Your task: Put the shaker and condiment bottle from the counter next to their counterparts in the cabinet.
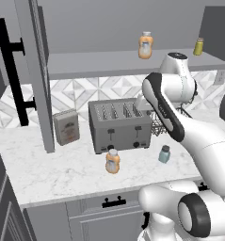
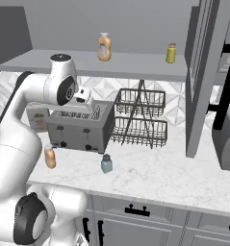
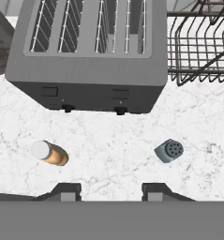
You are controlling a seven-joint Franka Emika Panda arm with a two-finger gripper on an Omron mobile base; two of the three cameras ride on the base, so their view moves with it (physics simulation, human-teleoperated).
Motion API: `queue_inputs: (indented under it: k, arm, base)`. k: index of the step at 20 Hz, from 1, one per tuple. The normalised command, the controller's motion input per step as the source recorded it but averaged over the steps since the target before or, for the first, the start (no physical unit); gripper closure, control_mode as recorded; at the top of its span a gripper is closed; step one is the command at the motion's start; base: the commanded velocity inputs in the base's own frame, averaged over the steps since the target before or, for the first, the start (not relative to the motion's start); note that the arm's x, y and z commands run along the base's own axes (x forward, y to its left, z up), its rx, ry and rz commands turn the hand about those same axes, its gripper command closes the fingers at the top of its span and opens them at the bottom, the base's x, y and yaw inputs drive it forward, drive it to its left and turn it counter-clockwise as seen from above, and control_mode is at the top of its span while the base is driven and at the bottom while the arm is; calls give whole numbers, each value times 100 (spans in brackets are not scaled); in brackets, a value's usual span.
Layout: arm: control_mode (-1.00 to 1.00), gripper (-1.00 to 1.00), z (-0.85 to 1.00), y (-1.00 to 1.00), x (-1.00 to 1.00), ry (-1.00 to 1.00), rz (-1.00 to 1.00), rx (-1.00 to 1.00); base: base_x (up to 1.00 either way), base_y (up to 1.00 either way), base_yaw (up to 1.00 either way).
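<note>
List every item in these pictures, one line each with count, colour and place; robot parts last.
condiment bottle: one, orange with white cap, on the counter before the toaster.
shaker: one, pale teal, grey cap, counter, right of that bottle.
counterparts: orange bottle and yellow-olive shaker, apart on the cabinet shelf.
toaster: one, grey, four slots, against the backsplash.
box: one, pale, left of toaster.
wire rack: one, black, two tiers, right of toaster.
arm: one, white.
gripper: one, dark fingertips, holding nothing, above the counter.
</note>
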Motion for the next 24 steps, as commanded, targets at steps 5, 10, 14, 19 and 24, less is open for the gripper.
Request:
queue_inputs:
  k: [5, 10, 14, 19, 24]
  arm:
    - [-100, -100, 0, 0, -5, 0, 0, 0]
    - [-100, -100, 0, 0, -19, -4, 0, 0]
    - [-100, -100, -1, 0, -36, -11, 0, 0]
    - [-100, -100, 0, 0, -33, -15, 0, 0]
    - [-100, -100, 0, 1, -24, -11, 7, 0]
  base:
    - [0, 0, 0]
    - [0, 0, 0]
    - [0, 0, 0]
    - [0, 0, 0]
    - [0, 0, 0]
